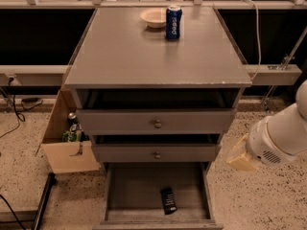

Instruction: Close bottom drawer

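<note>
The gripper (241, 155), whose state I cannot tell, hangs right of the open bottom drawer (134, 191); best to push its near front squarely inward.

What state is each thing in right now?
Bottom drawer: pulled far out, dark packet lying inside.
Middle drawer: closed.
Top drawer: closed.
Can: upright on cabinet top.
Bowl: upright, beside can.
Box: open, left of cabinet.
Gripper: right of cabinet, touching nothing.
</note>
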Robot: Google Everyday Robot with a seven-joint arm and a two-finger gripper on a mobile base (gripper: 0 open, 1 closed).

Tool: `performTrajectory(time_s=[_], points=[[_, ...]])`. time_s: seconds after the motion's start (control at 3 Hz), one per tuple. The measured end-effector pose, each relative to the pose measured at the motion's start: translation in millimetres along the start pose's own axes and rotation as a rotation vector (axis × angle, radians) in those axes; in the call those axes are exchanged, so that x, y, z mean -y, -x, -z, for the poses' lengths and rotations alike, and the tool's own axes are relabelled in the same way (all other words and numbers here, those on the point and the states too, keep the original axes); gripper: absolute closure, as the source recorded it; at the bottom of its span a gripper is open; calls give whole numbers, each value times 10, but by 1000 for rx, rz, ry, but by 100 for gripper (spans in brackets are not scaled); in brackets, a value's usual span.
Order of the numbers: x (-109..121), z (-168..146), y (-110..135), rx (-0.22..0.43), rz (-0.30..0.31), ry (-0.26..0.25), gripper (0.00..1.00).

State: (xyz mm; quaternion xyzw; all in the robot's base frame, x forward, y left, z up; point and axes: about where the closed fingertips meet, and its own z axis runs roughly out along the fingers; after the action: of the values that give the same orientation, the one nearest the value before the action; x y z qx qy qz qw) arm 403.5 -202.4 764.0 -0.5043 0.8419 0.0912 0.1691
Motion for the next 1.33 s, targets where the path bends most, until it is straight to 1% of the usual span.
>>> performTrajectory(time_s=[0.33,0.67,1.0,1.33], points=[[0,0,0,0,0,0,82],[0,0,0,0,0,0,57],[0,0,0,0,0,0,36],[0,0,0,0,0,0,11]])
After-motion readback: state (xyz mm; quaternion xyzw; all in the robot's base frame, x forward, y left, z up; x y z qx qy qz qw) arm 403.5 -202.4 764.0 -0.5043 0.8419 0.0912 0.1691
